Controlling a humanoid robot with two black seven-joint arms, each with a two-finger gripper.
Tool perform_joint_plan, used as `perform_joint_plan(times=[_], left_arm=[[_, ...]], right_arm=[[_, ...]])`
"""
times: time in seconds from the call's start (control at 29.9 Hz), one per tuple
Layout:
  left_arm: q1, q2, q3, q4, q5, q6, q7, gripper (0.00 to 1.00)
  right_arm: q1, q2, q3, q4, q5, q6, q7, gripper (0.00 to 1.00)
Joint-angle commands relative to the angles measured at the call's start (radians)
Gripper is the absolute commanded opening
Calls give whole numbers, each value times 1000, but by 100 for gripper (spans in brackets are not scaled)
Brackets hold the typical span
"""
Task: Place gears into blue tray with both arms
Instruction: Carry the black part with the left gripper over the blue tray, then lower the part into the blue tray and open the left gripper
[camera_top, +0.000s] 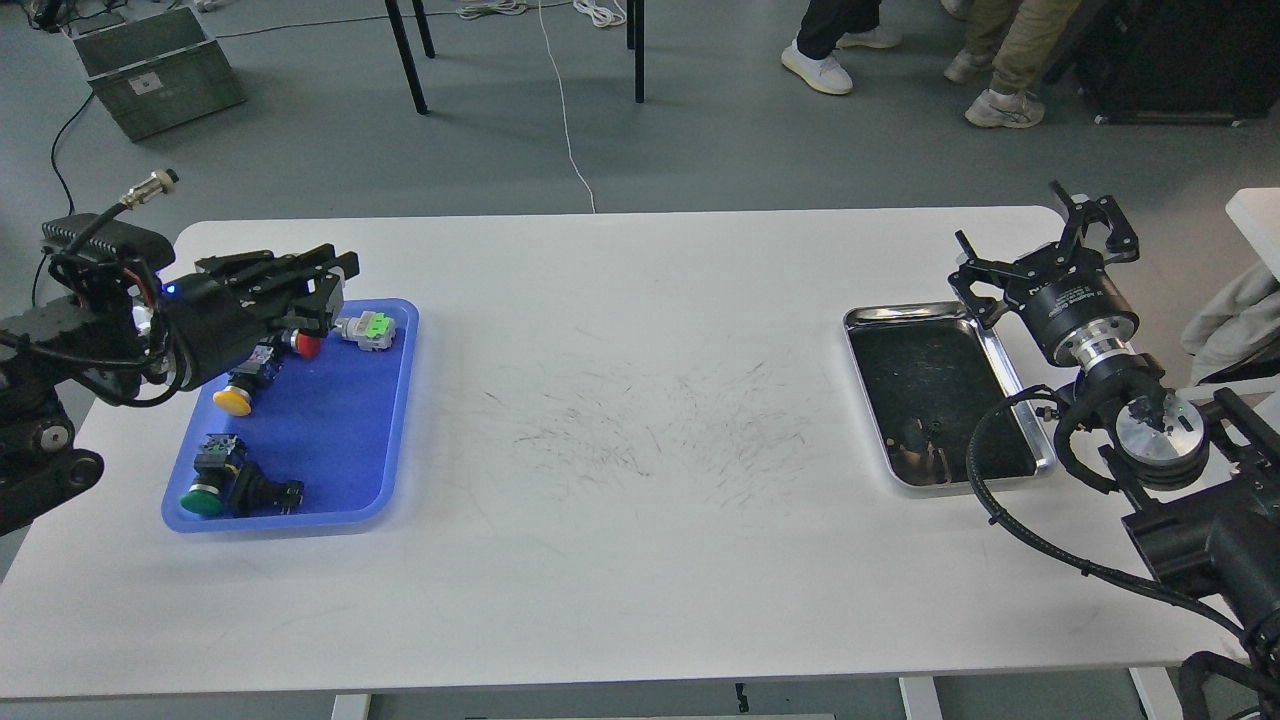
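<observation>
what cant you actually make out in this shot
Head view only:
- Gears: none clearly visible; a tiny dark speck in the steel tray is too small to identify.
- Left claw: dark and side-on over the blue tray, so open or shut is unclear; it also covers part of the red switch.
- Right claw: fingers spread; nothing seen between them.
- Both arms are cut off by the picture's edges.

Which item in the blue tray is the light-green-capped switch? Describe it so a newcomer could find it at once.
Start at the blue tray on the table's left side and go to its far right corner. The light-green-capped switch lies there on its side, with a pale grey body, unlike the dark-bodied red, yellow and dark-green-capped ones.
</observation>
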Motion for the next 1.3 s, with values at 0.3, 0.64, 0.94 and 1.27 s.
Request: perform_joint_plan(times=[0.3,0.64,0.94,1.27], left_arm=[[143,-196,6,280,-70,88,-33,8],[154,-265,9,383,-70,95,-53,8],[161,-303,12,435,-70,95,-53,13],[160,-312,9,454,-70,97,-53,46]], right_arm=[[0,-1,0,-2,0,2,2,97],[1,-1,3,0,0,2,3,97],[1,-1,3,1,0,2,3,97],[1,-1,3,1,0,2,5,97]])
